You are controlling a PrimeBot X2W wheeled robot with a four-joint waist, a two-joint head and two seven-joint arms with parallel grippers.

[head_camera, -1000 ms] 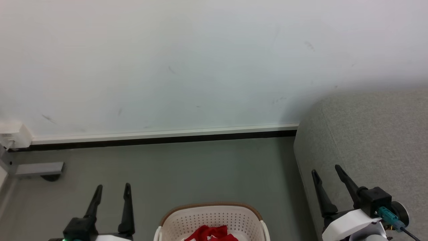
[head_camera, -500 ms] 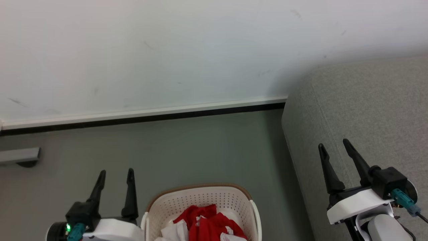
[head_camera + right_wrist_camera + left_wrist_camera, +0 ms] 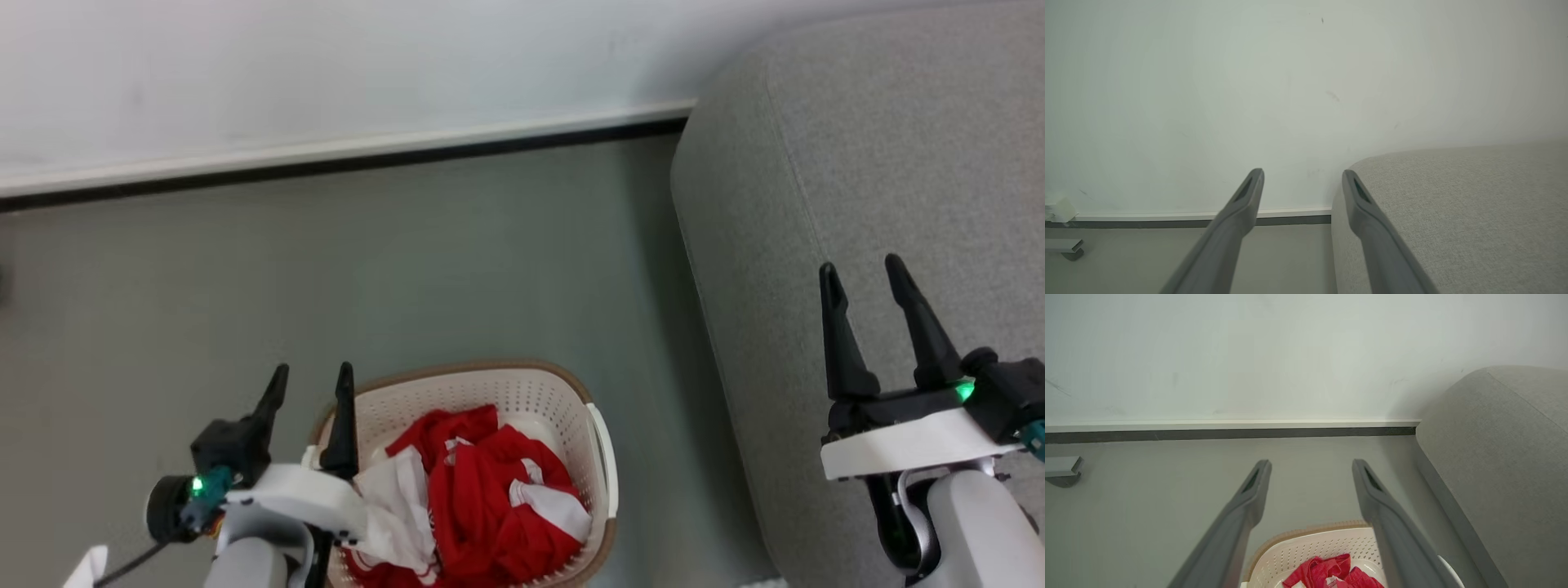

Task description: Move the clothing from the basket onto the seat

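Spread left hand [image 3: 1311, 462] hovers over basket [image 3: 1306, 551] of red clothing [image 3: 1331, 571].

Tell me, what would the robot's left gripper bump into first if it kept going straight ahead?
Probably the grey floor beyond the basket, just before the wall. The open left gripper has nothing else in its line, though depth is hard to judge.

The head camera looks steeply down on the floor [image 3: 408, 269], basket [image 3: 522, 388] at six o'clock, sofa [image 3: 816, 163] at three. Both wrist cameras sit low and face the wall [image 3: 1290, 355]; all three views share its baseboard [image 3: 1229, 429] and the sofa's end.
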